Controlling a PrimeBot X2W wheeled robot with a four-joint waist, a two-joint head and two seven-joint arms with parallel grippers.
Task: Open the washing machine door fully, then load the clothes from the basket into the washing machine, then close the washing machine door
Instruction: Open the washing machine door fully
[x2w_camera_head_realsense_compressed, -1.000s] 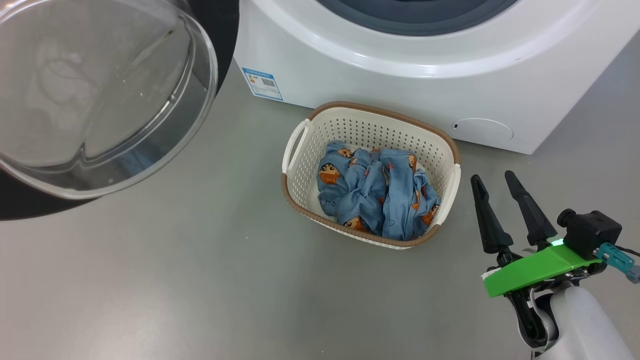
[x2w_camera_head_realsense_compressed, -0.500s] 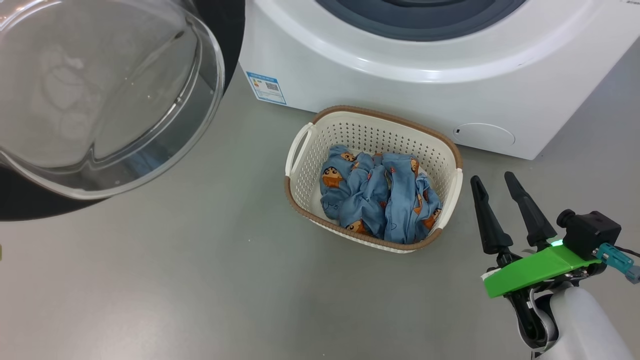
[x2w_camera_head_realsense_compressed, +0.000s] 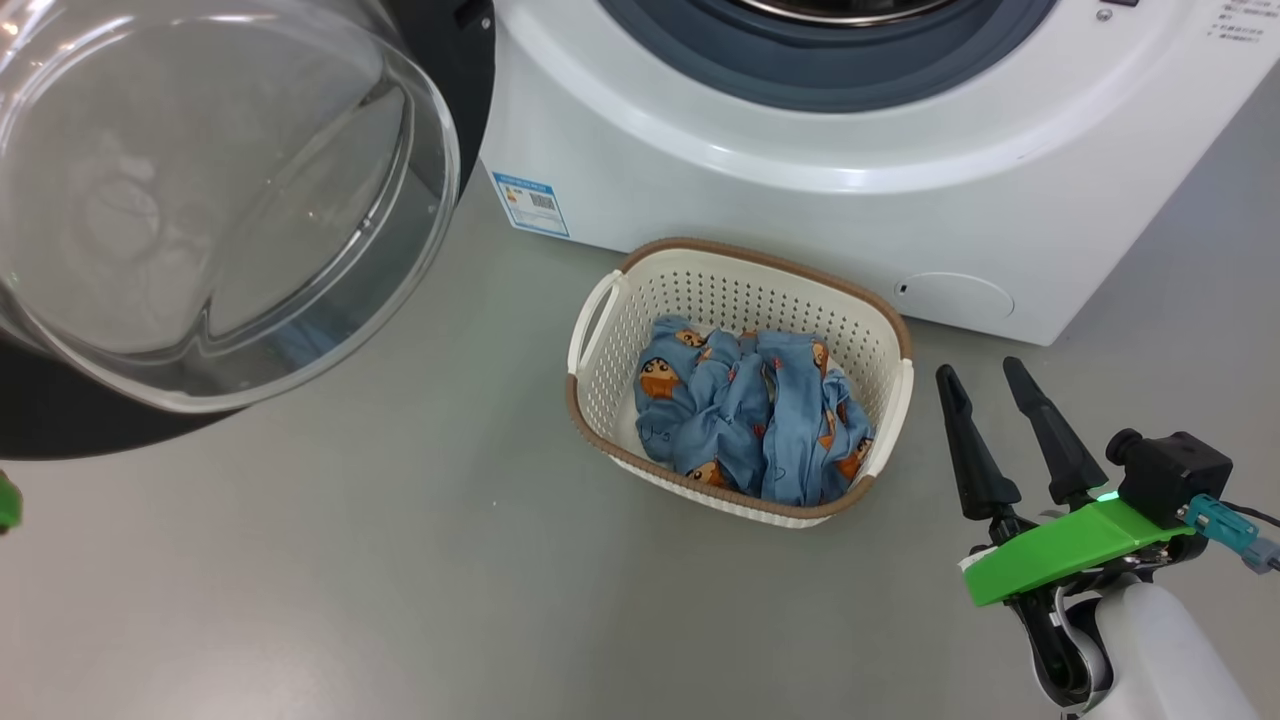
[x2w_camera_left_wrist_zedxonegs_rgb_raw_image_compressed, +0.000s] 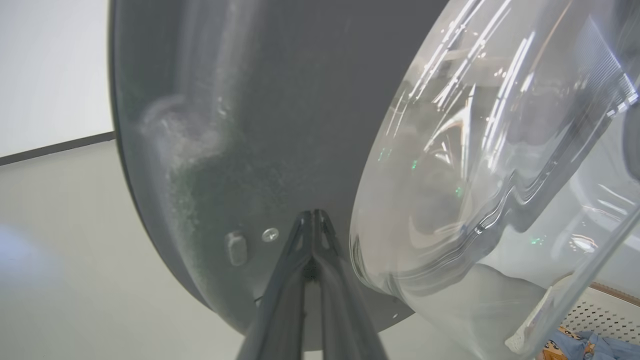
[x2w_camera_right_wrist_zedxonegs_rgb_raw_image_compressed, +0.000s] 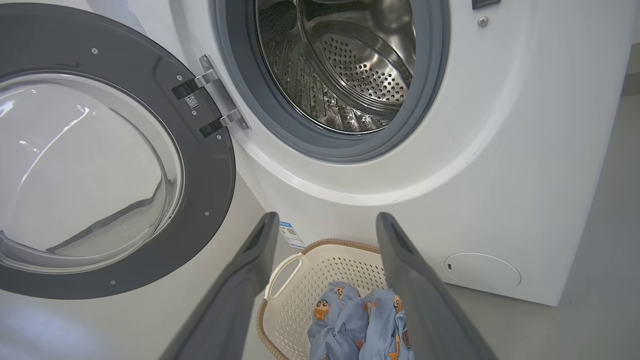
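1. Head view: the right gripper (x2w_camera_head_realsense_compressed: 978, 368) stood with its two fingers spread and nothing between them, over bare grey floor (x2w_camera_head_realsense_compressed: 350, 600).
2. The basket (x2w_camera_head_realsense_compressed: 742, 251) sat just left of that gripper. A narrow strip of floor separated its nearer white handle from the nearer finger.
3. Ahead of the fingertips rose the lower front of the washing machine (x2w_camera_head_realsense_compressed: 800, 180) with its round filter cap (x2w_camera_head_realsense_compressed: 955, 297). Open floor lay to the gripper's right.
4. The clothes (x2w_camera_head_realsense_compressed: 750, 410) lay crumpled in the basket below its brown rim, light blue with orange-and-brown cartoon figures.
5. In the right wrist view, basket and clothes showed between the spread fingers. Beyond them gaped the perforated steel drum (x2w_camera_right_wrist_zedxonegs_rgb_raw_image_compressed: 350, 65) inside its grey gasket (x2w_camera_right_wrist_zedxonegs_rgb_raw_image_compressed: 425, 100).
6. The washing machine door (x2w_camera_head_realsense_compressed: 200, 200) hung swung wide, far left of the right gripper.
7. In the left wrist view, the left gripper (x2w_camera_left_wrist_zedxonegs_rgb_raw_image_compressed: 314, 214) had its fingers pressed together, holding nothing. Its tips were close before the door's dark inner rim, beside a screw (x2w_camera_left_wrist_zedxonegs_rgb_raw_image_compressed: 270, 233), and I cannot tell whether they touched it. The glass bowl bulged just right of the fingers, and bare floor opened to their left.
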